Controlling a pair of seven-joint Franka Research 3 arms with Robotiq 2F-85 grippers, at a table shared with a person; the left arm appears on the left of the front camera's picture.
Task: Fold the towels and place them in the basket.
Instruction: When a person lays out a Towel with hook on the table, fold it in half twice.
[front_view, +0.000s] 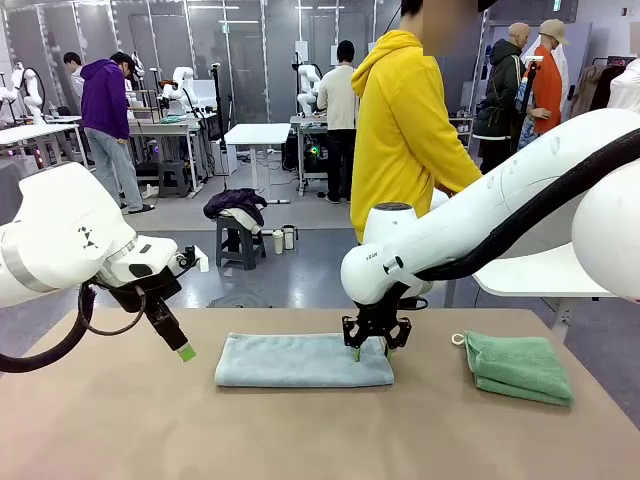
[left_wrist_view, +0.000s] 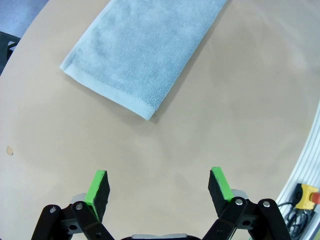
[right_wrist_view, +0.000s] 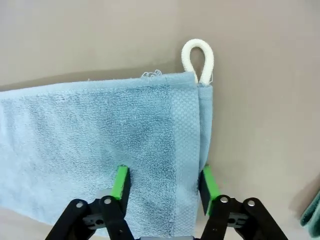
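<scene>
Tan table (front_view: 300, 430) – blue towel (front_view: 300, 362), green towel (front_view: 520, 367).

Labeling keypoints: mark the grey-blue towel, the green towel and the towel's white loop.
grey-blue towel (front_view: 300, 360), front view, middle of its folded top face.
green towel (front_view: 520, 366), front view, middle of its top layer.
white loop (right_wrist_view: 197, 60), right wrist view, cord at the grey-blue towel's corner.
</scene>
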